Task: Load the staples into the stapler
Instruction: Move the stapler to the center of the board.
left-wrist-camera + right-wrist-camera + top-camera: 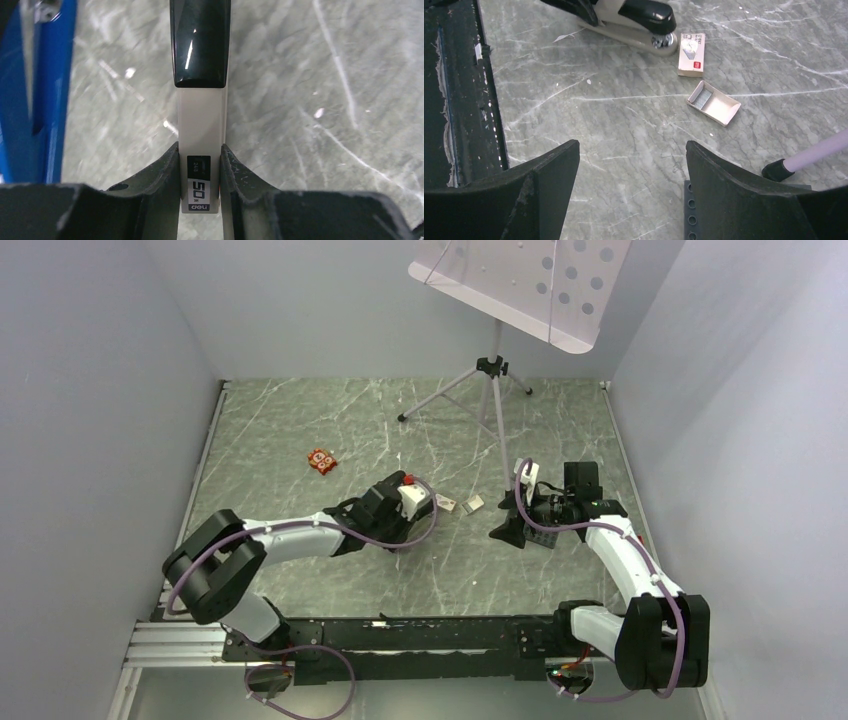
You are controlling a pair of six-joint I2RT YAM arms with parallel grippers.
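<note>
Left hand point(200, 156) clenched on the rear of the stapler point(202, 112), moving it across the bench point(320, 100); right hand point(631, 150) released and empty. Staples point(700, 98) sit in the open tray point(723, 107), just left of the right hand, beside a closed box point(691, 54). Step judged: position the stapler. Next move is the left hand letting go, and the stapler's top looks shut, so it needs opening.

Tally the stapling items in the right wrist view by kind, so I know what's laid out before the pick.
stapler: 1
closed staple box: 1
open cardboard tray: 1
staples block, lying in the tray: 1
Total: 4
</note>
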